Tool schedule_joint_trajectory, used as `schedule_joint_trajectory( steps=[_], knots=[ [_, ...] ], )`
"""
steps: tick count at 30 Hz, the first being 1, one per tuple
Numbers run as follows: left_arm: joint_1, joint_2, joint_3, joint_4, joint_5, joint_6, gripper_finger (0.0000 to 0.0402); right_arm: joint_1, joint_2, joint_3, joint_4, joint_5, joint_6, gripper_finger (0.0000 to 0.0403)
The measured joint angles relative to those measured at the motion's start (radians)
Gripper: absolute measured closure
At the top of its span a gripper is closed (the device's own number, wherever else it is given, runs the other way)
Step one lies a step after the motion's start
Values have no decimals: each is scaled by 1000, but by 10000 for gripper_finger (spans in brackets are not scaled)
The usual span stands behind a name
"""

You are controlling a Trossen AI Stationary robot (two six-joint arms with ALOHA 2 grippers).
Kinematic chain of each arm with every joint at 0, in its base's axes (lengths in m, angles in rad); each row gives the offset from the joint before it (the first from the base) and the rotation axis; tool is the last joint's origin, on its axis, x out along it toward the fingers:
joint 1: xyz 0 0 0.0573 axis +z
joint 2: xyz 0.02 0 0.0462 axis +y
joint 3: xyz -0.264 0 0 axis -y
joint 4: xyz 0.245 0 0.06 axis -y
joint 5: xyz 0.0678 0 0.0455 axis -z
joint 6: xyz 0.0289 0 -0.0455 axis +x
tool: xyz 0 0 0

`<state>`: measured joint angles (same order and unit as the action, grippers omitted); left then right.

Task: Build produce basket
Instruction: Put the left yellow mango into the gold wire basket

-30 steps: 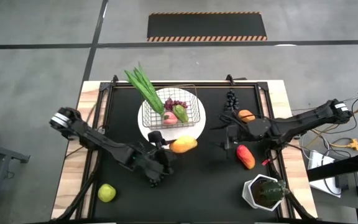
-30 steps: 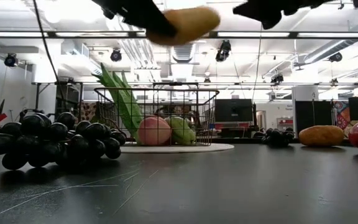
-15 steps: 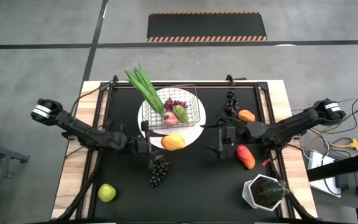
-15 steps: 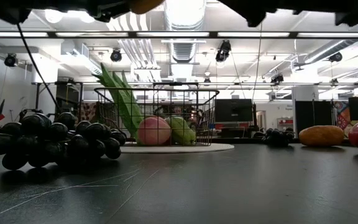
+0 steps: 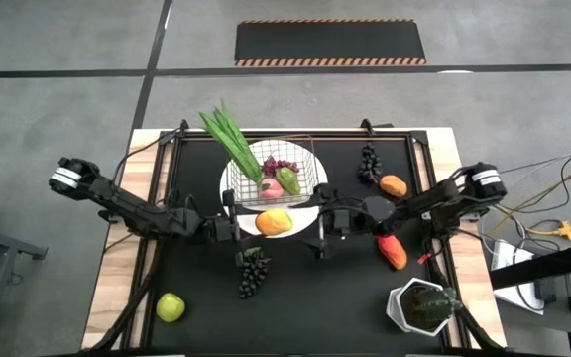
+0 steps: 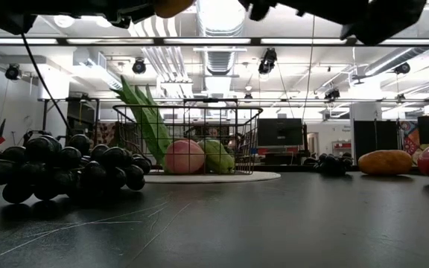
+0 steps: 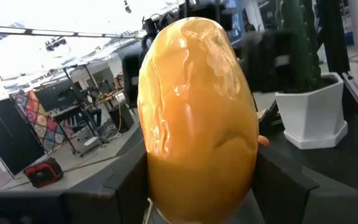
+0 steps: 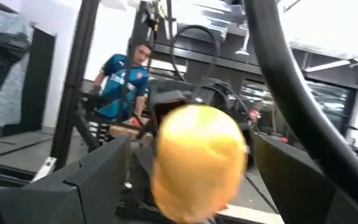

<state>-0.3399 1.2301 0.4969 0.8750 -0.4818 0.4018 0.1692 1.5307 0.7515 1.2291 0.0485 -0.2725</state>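
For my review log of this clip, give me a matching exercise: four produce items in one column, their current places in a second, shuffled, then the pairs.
Items:
1. mango
2. dark grape bunch
3. yellow-green apple
4. pink peach

Places:
A. inside the wire basket
B. held in the left gripper
C. on the table's near-left corner
D. on the mat, just below the left gripper in the high view

Pairs: 1-B, 2-D, 3-C, 4-A

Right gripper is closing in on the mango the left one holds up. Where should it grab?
Grip the mango's free end, coming from the right arm's side. The left gripper clamps the opposite end, and the right gripper's open fingers already face the exposed rounded tip.
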Motion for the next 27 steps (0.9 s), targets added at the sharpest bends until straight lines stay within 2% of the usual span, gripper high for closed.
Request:
schedule_joint_trajectory(
  steps=[8,11,16,18,21,27],
  knots=[
    [0,1,0,7,-2,-1,189,-4,69,89,-4,-1,-8,96],
    [0,1,0,5,-2,-1,189,-6,74,108,-20,6,-9,128],
    [-1,1,-1,11,-16,-2,189,-6,68,131,-67,7,-9,208],
    [-1,1,0,11,-26,-3,183,-7,65,138,-84,6,-11,217],
    [-1,1,0,6,-33,-21,160,-7,63,148,-116,9,-16,217],
    [-1,-16,2,-4,-101,-3,87,-8,41,149,-162,51,-30,218]
  ],
)
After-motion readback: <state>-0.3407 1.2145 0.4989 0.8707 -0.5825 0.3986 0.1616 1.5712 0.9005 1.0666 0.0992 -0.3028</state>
